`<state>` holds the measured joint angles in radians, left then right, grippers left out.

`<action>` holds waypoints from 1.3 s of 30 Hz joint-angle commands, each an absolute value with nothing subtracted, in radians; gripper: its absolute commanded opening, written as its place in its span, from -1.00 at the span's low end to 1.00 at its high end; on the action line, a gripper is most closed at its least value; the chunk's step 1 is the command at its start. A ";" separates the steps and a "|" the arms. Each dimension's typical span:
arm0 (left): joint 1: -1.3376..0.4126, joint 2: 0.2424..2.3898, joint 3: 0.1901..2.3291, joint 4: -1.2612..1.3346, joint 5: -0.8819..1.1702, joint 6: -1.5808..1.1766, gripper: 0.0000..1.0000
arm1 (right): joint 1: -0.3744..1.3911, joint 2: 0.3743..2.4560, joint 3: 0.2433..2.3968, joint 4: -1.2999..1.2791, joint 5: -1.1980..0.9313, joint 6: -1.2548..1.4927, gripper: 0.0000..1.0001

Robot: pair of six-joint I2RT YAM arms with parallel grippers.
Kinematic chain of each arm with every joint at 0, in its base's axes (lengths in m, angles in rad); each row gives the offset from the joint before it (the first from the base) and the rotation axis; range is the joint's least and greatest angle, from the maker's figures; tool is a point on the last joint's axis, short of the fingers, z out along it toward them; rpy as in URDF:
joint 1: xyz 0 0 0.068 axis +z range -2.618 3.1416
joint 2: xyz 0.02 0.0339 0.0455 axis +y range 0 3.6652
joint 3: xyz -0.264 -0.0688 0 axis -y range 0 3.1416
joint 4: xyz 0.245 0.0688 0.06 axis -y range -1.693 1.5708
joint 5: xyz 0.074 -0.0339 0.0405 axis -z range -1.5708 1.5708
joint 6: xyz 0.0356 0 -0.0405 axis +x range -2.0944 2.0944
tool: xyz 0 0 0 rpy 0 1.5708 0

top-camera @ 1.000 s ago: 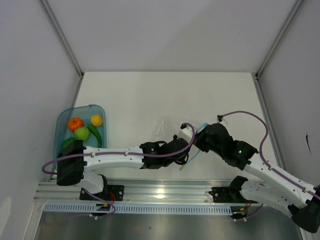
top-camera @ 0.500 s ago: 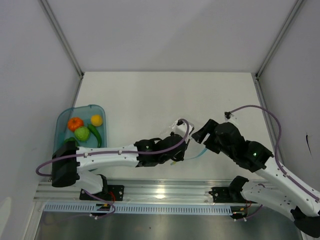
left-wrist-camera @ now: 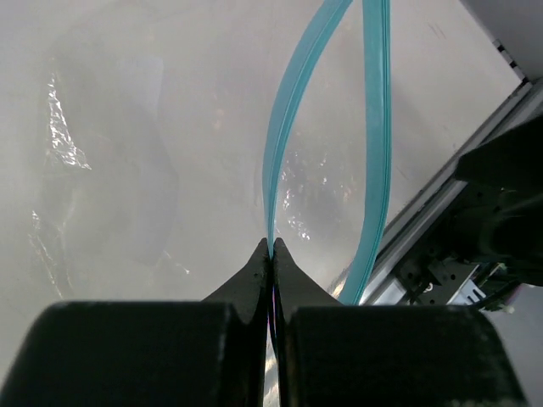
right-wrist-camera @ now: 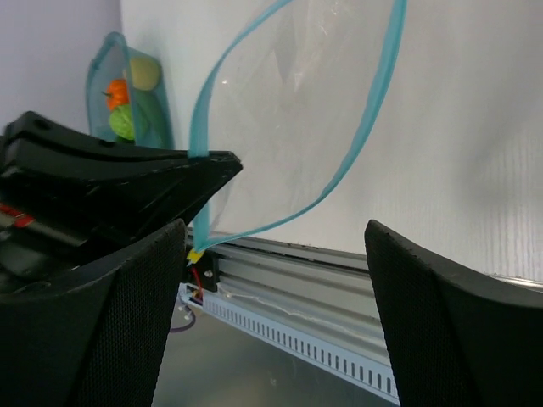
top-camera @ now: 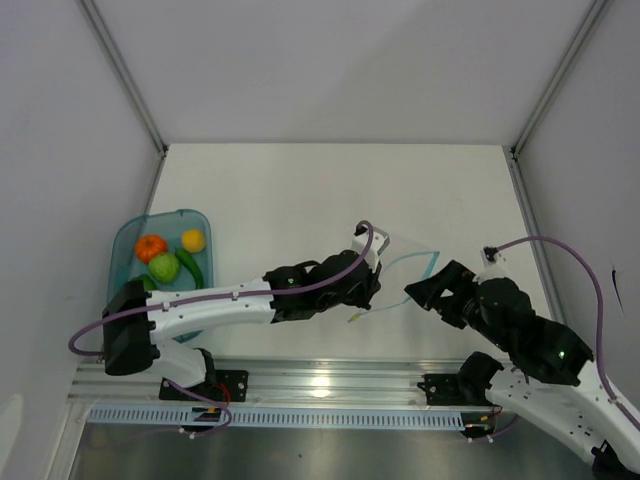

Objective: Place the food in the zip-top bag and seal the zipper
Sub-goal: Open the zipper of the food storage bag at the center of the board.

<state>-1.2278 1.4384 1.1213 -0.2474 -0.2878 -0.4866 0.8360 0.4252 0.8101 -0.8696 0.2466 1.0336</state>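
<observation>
Fingers of the left gripper (left-wrist-camera: 271, 252) are clenched on the zipper (left-wrist-camera: 293, 110), pinching one blue strip of the zip-top bag (right-wrist-camera: 301, 85). We see its two strips bowed apart, mouth gaping. On the right gripper (right-wrist-camera: 276, 229) we see fingers spread wide, grasping nothing, just beside the bag mouth. Bag is mid-table (top-camera: 280, 190), between both grippers. Food is in the teal tray (top-camera: 125, 243) at the left edge, well apart from the bag: orange fruit (top-camera: 150, 247), yellow piece (top-camera: 193, 240), green round one (top-camera: 164, 267), chili (top-camera: 190, 270).
</observation>
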 commanded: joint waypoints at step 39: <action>-1.117 1.460 1.045 -0.008 0.023 -0.684 -0.99 | 0.586 1.086 1.256 -1.063 0.216 0.577 -1.00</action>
<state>-1.1351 1.4555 1.0695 -0.0536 0.0051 -0.6479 0.6098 1.0183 1.2510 -1.0618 0.2623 0.7033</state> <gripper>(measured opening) 0.005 0.003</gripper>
